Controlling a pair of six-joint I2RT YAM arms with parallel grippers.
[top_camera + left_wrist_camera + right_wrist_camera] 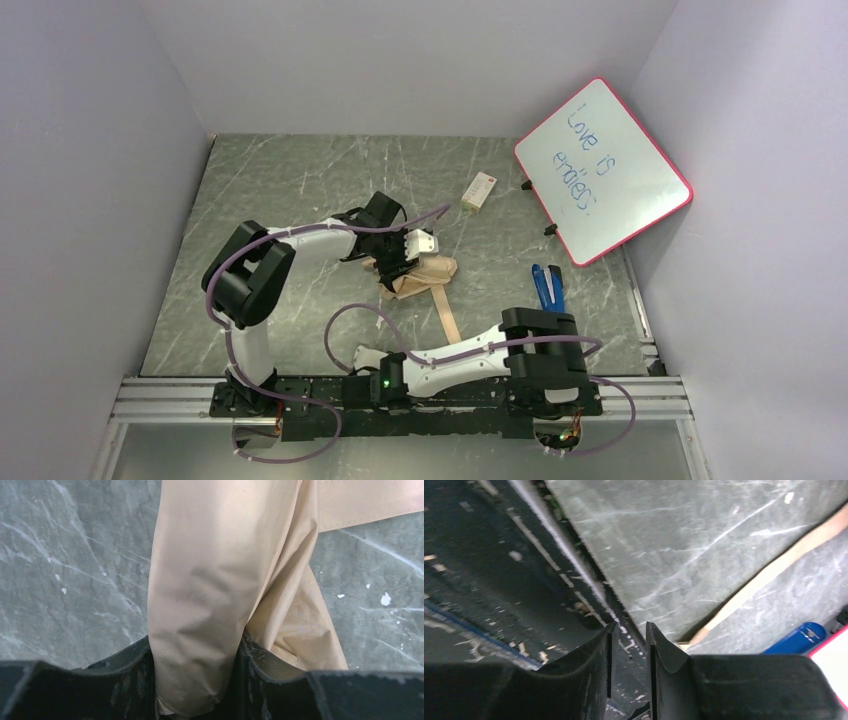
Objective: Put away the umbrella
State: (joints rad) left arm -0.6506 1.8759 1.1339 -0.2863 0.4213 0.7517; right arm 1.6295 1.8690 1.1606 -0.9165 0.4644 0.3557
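Right hand (630, 632) low, slightly parted, empty, left hand (195, 647) outstretched, clamped on umbrella (215, 570)

Umbrella (425, 275) on table (300, 180), stapler (547, 287) to its right, whiteboard (603, 170) behind stapler

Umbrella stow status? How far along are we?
Under way: the umbrella looks collapsed into a tan bundle on the table. In hand: the left gripper is clamped on its fabric. The right gripper sits at the near edge, jaws slightly apart, holding nothing. Left: the strap trails loose and unwrapped, and no storage spot is visible.
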